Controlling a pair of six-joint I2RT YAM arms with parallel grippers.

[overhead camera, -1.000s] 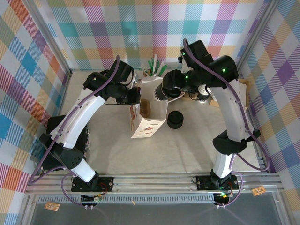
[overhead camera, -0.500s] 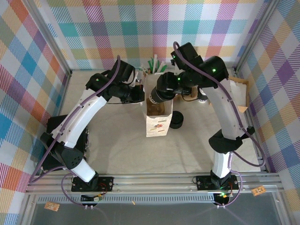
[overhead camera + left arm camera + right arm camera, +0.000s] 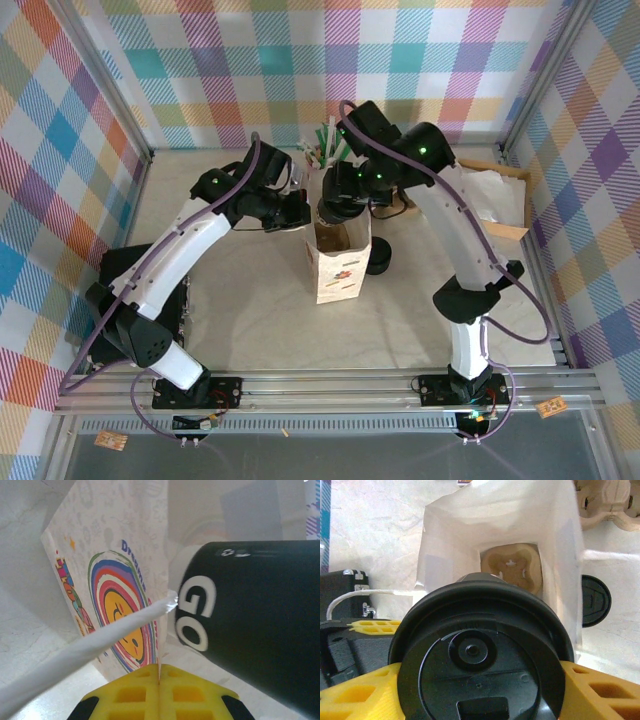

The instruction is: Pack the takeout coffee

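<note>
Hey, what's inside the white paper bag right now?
On the bottom of the bag lies a brown moulded-pulp piece. The coffee cup, held by the right tool over the opening, covers the near part of the interior, so anything there is hidden.

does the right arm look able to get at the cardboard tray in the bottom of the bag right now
Probably yes: the bag stands open directly under the coffee cup in the right jaws, the left jaws hold its edge, and only the cup partly covers the cardboard tray.
</note>
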